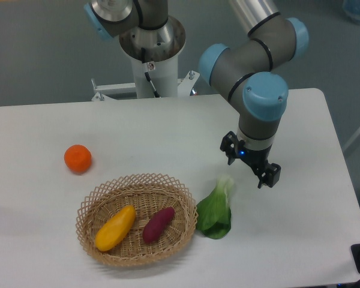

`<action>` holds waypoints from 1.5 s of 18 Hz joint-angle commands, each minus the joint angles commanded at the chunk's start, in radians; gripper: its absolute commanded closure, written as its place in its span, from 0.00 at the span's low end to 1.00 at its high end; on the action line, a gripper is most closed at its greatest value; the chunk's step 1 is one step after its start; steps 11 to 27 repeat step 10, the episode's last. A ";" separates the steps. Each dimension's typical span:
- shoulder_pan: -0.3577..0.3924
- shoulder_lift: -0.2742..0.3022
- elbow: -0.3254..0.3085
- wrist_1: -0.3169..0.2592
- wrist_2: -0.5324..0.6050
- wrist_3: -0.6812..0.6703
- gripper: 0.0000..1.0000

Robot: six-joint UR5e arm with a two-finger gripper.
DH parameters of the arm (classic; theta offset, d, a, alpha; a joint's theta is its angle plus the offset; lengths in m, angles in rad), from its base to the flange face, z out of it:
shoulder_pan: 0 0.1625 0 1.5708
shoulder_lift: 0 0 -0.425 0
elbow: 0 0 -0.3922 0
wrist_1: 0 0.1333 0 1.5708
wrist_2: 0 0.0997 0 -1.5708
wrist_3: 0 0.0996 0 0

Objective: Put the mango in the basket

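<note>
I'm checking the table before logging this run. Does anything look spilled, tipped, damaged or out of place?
Nothing stands out. The mango and a purple sweet potato lie inside the upright basket. An orange and a leafy green rest on the table, intact. The gripper hangs above the table, holding nothing.

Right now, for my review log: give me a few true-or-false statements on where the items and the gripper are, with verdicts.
1. The mango lies inside the basket. True.
2. The sweet potato sits on the table outside it. False: it lies in the basket beside the mango.
3. The gripper holds nothing. True.
4. The orange is in the basket. False: it rests on the table, apart.
5. The leafy green lies right of the basket. True.
</note>
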 joint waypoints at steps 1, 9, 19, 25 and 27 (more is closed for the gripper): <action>0.002 -0.005 0.001 0.003 0.000 0.000 0.00; 0.014 -0.006 -0.002 0.006 0.000 0.002 0.00; 0.014 -0.006 -0.003 0.008 0.000 0.002 0.00; 0.014 -0.006 -0.003 0.008 0.000 0.002 0.00; 0.014 -0.006 -0.003 0.008 0.000 0.002 0.00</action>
